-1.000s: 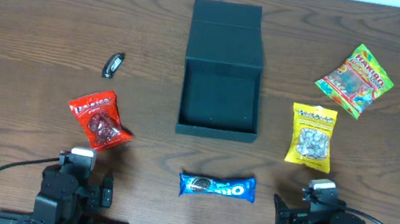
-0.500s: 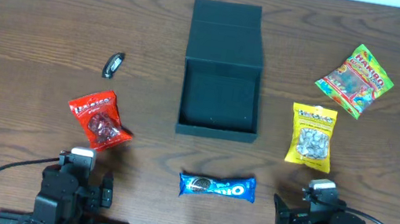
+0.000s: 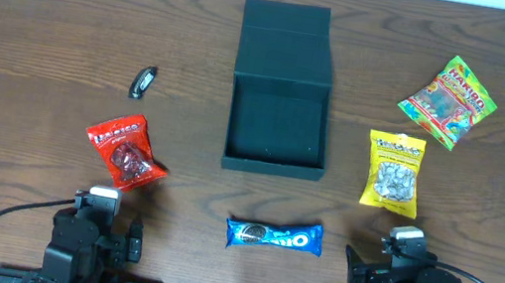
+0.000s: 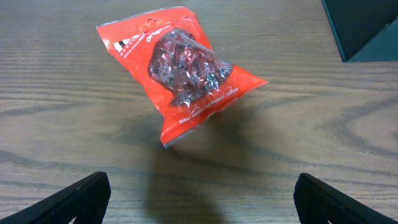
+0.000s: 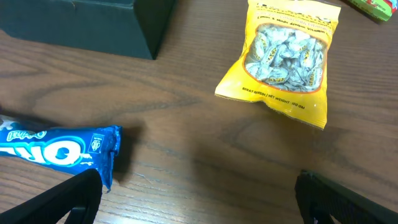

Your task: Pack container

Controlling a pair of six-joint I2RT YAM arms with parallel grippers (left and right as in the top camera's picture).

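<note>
Container (image 3: 275,125) open, Oreo pack (image 3: 274,235) outside it.

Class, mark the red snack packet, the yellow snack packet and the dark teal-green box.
Red plastic snack packet (image 4: 186,74): left wrist view, its clear middle window.
Yellow plastic snack packet (image 5: 283,56): right wrist view, its clear window.
Dark teal-green square rigid container (image 3: 276,128): overhead view, its bare inside floor.

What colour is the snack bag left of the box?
Red bag, clearest in left wrist view.
</note>
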